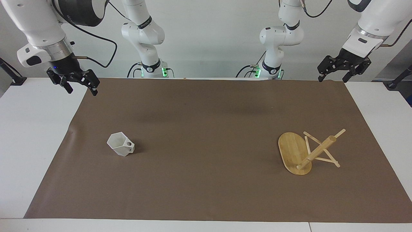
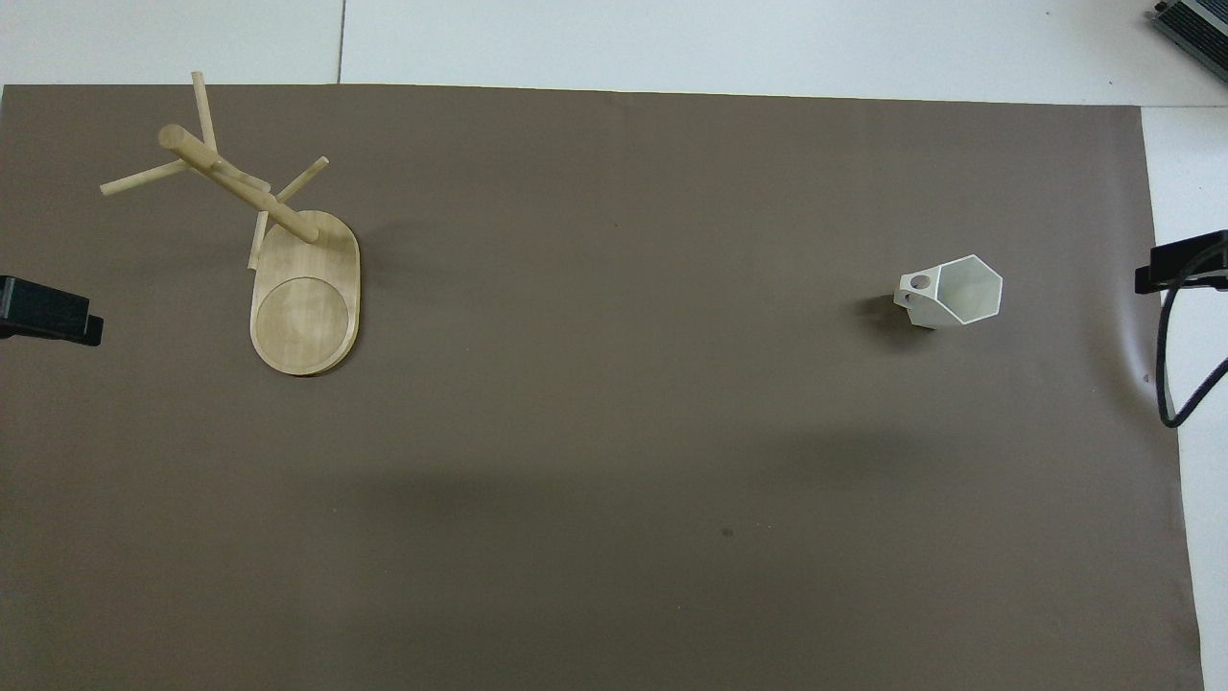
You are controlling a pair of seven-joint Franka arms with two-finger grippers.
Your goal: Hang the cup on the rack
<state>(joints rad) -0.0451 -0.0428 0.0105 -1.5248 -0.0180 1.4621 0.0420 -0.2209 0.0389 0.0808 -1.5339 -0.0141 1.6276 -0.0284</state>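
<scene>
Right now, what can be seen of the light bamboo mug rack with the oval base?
The light bamboo mug rack stands upright and untouched on the brown mat, toward the left arm's end of the table. It has a flat oval base with a round inlay, a thick round post and thin pegs angled outward. Nothing hangs on it.

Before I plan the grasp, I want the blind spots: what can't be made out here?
- Overhead view: both grippers cut off by the side edges.
- White faceted cup: its inside bottom is hidden by its own wall in both views.
- Bamboo mug rack: the underside of its oval base is unseen; some pegs overlap its thick post.
</scene>
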